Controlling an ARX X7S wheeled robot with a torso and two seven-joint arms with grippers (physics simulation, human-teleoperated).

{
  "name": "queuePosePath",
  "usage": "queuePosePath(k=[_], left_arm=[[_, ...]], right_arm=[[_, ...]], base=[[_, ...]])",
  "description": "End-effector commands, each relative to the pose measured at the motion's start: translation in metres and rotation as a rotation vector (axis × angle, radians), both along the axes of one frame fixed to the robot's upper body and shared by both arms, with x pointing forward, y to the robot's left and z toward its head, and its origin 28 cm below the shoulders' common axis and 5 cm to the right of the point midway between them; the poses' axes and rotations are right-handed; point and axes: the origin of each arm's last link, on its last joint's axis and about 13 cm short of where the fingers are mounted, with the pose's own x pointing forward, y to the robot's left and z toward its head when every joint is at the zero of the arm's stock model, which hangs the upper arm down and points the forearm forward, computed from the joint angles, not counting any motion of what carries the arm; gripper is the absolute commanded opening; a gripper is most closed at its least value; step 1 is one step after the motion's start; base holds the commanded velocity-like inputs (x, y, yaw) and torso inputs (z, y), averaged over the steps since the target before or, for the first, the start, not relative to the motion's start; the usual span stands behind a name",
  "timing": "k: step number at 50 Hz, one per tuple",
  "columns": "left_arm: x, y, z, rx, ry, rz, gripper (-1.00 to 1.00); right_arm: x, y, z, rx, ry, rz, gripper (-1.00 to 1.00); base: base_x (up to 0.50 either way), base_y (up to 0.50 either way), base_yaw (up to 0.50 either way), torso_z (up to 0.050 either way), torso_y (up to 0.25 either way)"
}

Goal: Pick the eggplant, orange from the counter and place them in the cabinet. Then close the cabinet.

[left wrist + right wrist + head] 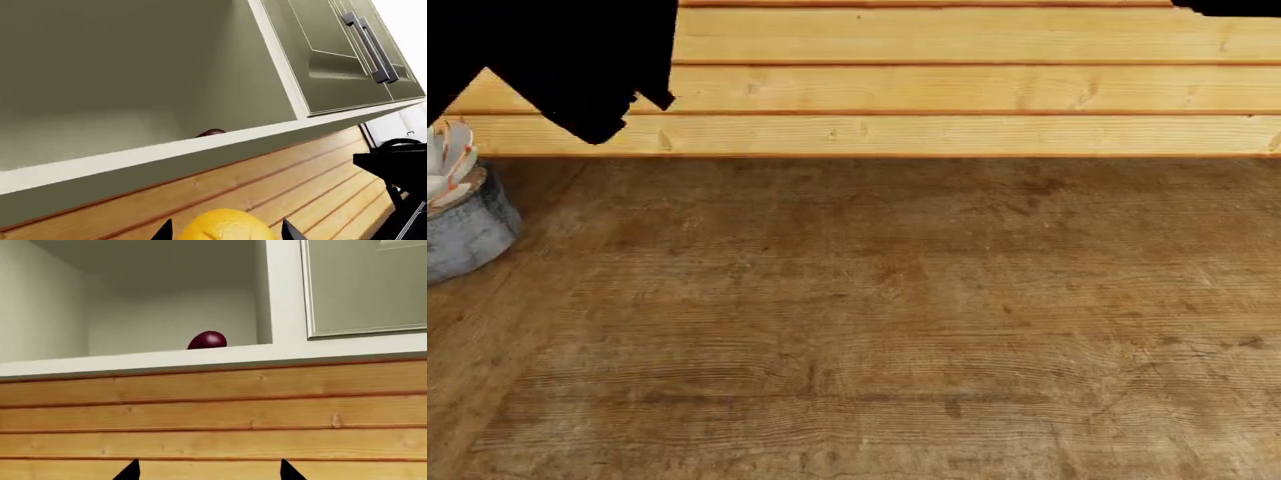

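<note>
Sitting between left fingers (227,234), one orange (225,226), lower part cut off by frame edge; two dark tips flank it closely, apparently pinching it. One eggplant (207,340) inside open cabinet (167,362), only rounded top visible above pale front lip. Cabinet mouth wide, roomy interior; closed neighbouring door (333,55) with two bar handles beside it. Plank wall (213,410) below cabinet. Right fingers (208,471) spread apart, nothing between. Table (868,320) bare wood across middle; grey pot (465,235) at left edge, partly cut off.
</note>
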Motion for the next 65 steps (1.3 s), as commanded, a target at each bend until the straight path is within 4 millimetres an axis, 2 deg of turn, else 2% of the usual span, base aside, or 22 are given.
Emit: queuePosePath(k=[1,11,25,31,38,50,56,62,65], left_arm=[[-0.016,-0.006,0.048,-0.039,-0.107,0.004,-1.00],[-0.014,-0.015,0.089,-0.056,-0.156,0.028,-1.00],[-0.005,-0.018,0.123,-0.087,-0.178,0.106,-1.00],[0.019,-0.023,0.141,-0.097,-0.174,0.153,-1.00],[0.043,-0.020,0.156,-0.120,-0.148,0.224,-1.00],[0.058,-0.022,0.184,-0.124,-0.127,0.288,-1.00],[0.070,-0.017,0.205,-0.131,-0.110,0.366,-1.00],[0.090,-0.012,0.223,-0.120,-0.060,0.478,-1.00],[0.094,-0.012,0.224,-0.115,-0.035,0.517,-1.00]], right_arm=[[0.001,0.001,-0.004,0.006,0.009,0.019,1.00],[0.004,0.003,-0.008,0.005,0.010,0.041,1.00],[-0.002,0.002,-0.009,0.008,0.008,0.068,1.00],[-0.003,0.000,-0.010,0.012,0.013,0.074,1.00],[-0.007,0.000,-0.010,0.014,0.015,0.079,1.00],[-0.010,0.000,-0.011,0.011,0.014,0.092,1.00],[-0.012,0.001,-0.010,0.013,0.012,0.102,1.00],[-0.015,0.002,-0.018,0.007,0.012,0.111,1.00],[-0.016,0.002,-0.024,0.005,0.012,0.112,1.00]], base=[[0.00,0.00,0.00,0.000,0.000],[0.00,0.00,0.00,0.000,0.001],[0.00,0.00,0.00,0.000,0.000],[0.00,0.00,0.00,0.000,0.000],[0.00,0.00,0.00,0.000,0.000],[0.00,0.00,0.00,0.000,0.000],[0.00,0.00,0.00,0.000,0.000],[0.00,0.00,0.00,0.000,0.000],[0.00,0.00,0.00,0.000,0.000]])
